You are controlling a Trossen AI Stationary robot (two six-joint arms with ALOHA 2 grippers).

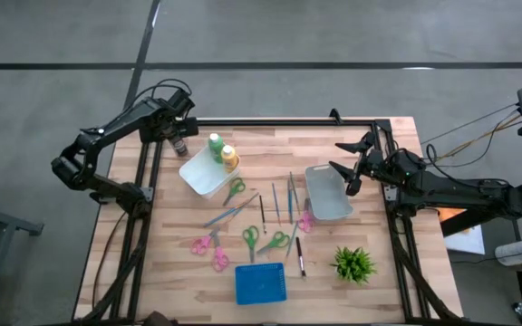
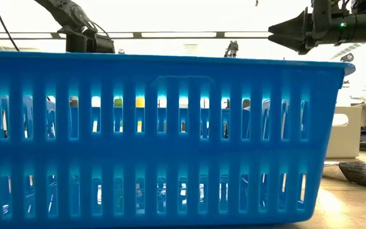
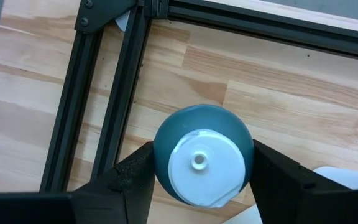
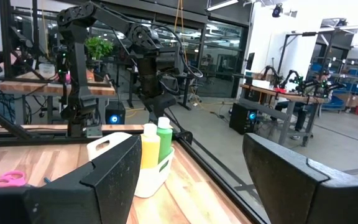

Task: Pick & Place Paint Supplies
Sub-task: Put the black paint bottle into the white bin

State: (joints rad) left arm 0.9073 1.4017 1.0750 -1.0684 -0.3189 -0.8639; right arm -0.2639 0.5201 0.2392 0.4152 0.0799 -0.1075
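Note:
My left gripper (image 1: pixel 178 140) is at the table's far left corner, pointing steeply down and shut on the dark teal squeeze bottle (image 3: pixel 202 152), whose white cap faces the wrist camera. The green bottle (image 1: pixel 215 145) and the yellow-orange bottle (image 1: pixel 230 158) stand upright in a white bin (image 1: pixel 202 177). Several thin brushes (image 1: pixel 275 204) lie flat on the wood mid-table, and one (image 1: pixel 300 258) lies nearer the front. My right gripper (image 1: pixel 341 158) hangs open, held level, above the far end of a grey bin (image 1: pixel 327 195), touching nothing. My left gripper pinches the dark teal bottle between its two fingers (image 3: pixel 132 177), one on each side of the rounded shoulder (image 3: pixel 163 149) just below the cap. The fingers come from above, slanting down. The bottle stays upright; whether its base rests on the table I cannot tell.
Green and pink scissors (image 1: pixel 252 237) are scattered among the brushes. A blue slotted basket (image 1: pixel 261 283) stands at the near edge and fills the low view. A small potted plant (image 1: pixel 353 263) is at the near right. A black frame rail (image 3: pixel 114 93) runs beside the held bottle.

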